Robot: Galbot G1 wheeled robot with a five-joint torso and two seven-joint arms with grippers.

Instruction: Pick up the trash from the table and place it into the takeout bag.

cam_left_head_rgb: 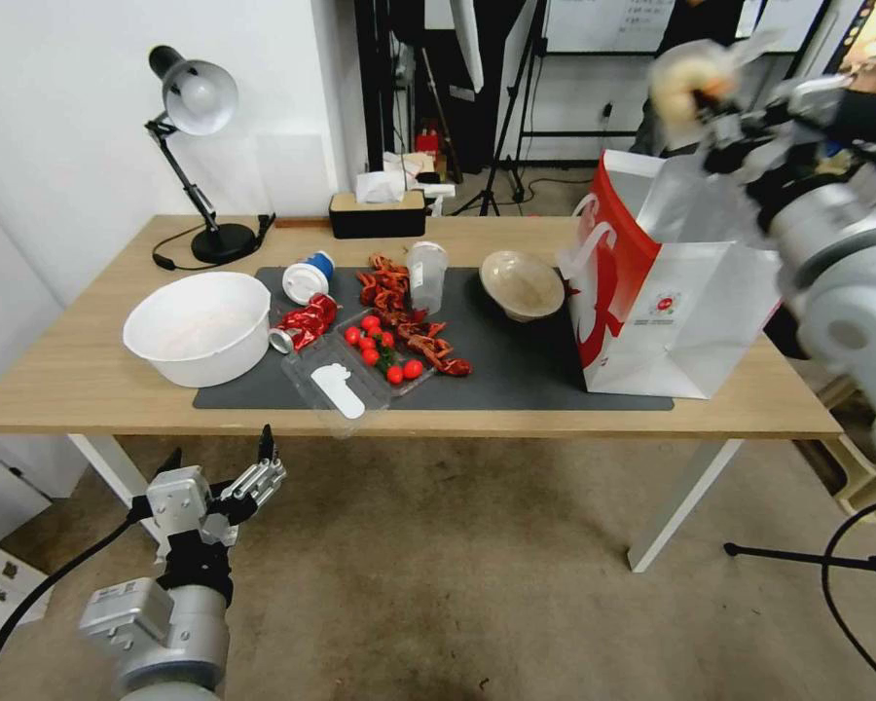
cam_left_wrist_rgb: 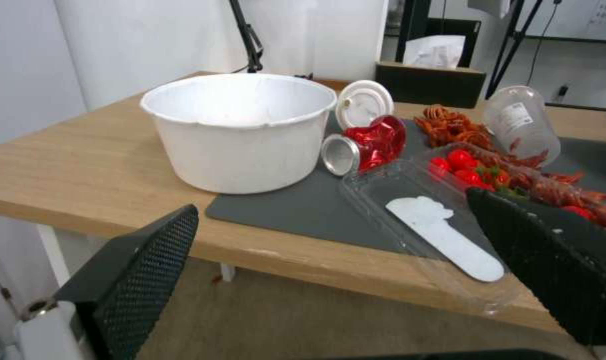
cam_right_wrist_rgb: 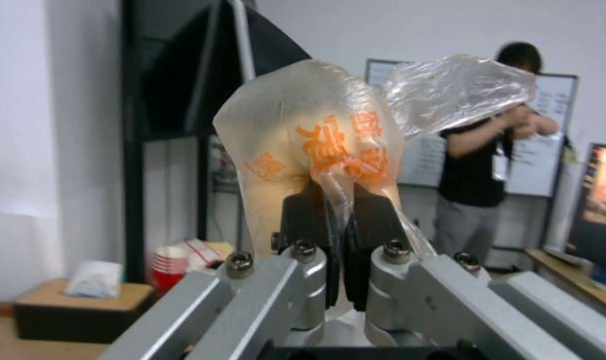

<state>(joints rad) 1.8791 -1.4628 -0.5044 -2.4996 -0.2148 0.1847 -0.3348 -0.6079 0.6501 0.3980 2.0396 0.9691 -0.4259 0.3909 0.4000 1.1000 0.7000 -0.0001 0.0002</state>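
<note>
High above the open takeout bag (cam_left_head_rgb: 672, 292), my right gripper (cam_left_head_rgb: 715, 117) (cam_right_wrist_rgb: 336, 200) is shut on the clear bag with bun (cam_left_head_rgb: 689, 80) (cam_right_wrist_rgb: 303, 140). On the table (cam_left_head_rgb: 88, 380) the dark mat (cam_left_head_rgb: 516, 360) carries a crushed red can (cam_left_head_rgb: 305, 323) (cam_left_wrist_rgb: 372, 145), a blue-and-white lidded cup (cam_left_head_rgb: 308, 276) (cam_left_wrist_rgb: 364, 102) on its side, a clear plastic cup (cam_left_head_rgb: 426, 276) (cam_left_wrist_rgb: 519, 122) and a beige paper bowl (cam_left_head_rgb: 522, 283). In front of the table's front edge my left gripper (cam_left_head_rgb: 219, 460) (cam_left_wrist_rgb: 336, 210) is held open and holds nothing.
A large white bowl (cam_left_head_rgb: 200, 326) stands at the mat's left end. A clear clamshell (cam_left_head_rgb: 346, 382) with cherry tomatoes (cam_left_head_rgb: 375, 341) and red crawfish shells (cam_left_head_rgb: 399, 297) lie mid-mat. A desk lamp (cam_left_head_rgb: 197, 107) and a tissue box (cam_left_head_rgb: 377, 212) stand at the back.
</note>
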